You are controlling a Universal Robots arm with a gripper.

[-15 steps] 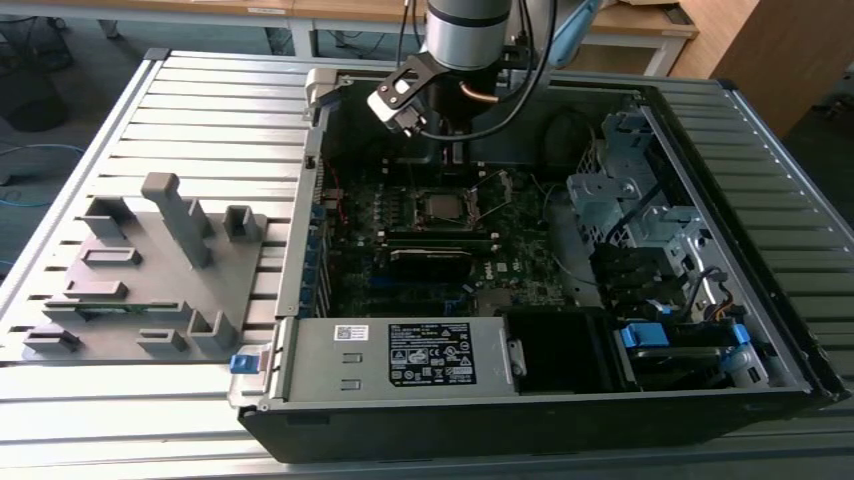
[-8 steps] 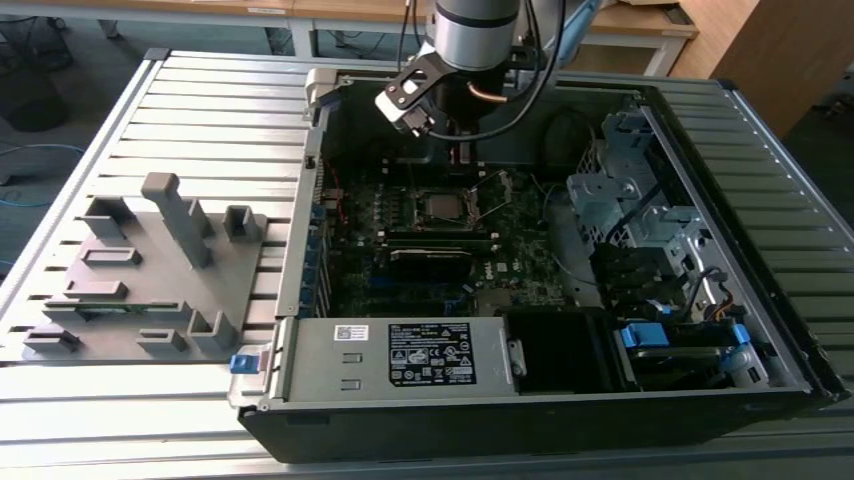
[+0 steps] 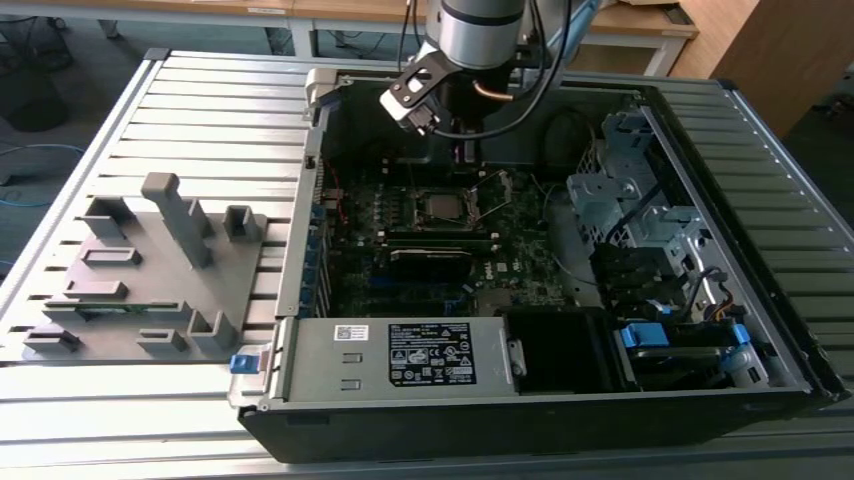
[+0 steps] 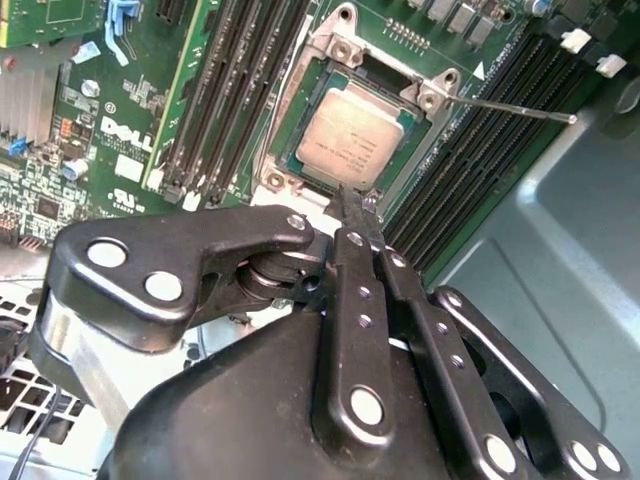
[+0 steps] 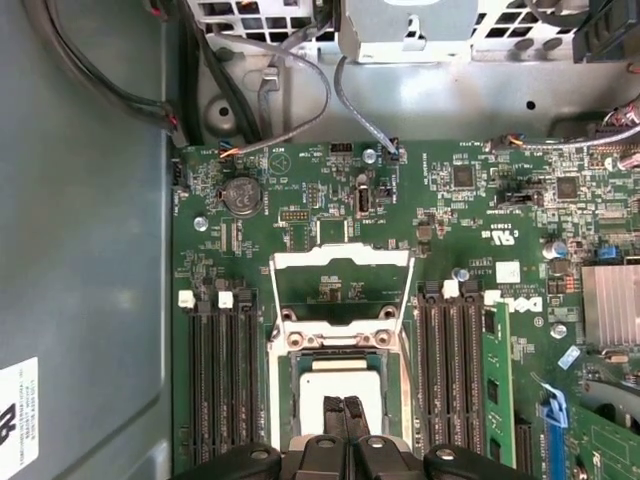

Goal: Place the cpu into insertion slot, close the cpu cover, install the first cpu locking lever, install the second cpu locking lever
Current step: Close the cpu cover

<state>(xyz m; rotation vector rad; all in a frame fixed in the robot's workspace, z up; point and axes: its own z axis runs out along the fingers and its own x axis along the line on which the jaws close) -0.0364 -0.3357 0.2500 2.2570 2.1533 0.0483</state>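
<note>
The cpu (image 4: 352,145) lies flat in the insertion slot (image 4: 430,95), silver top up; it also shows in the first wrist view (image 5: 345,385). My gripper (image 4: 350,200) hovers at the cpu's edge, its two fingers pressed together with nothing seen between them, as the first wrist view (image 5: 345,408) also shows. The cpu cover (image 5: 340,260) stands swung open on the far side of the slot, the green board visible through its cut-out. One thin locking lever (image 4: 520,108) sticks out sideways, unlatched. In the exterior view my arm (image 3: 474,30) reaches down into the open computer case above the slot (image 3: 441,206).
Black memory slots (image 5: 215,380) flank the slot on both sides. Case walls (image 3: 747,230), a drive cage (image 3: 621,195) and loose cables (image 5: 290,90) hem the board in. A power supply (image 3: 427,355) sits at the case front. A grey fixture (image 3: 147,270) stands at the exterior view's left.
</note>
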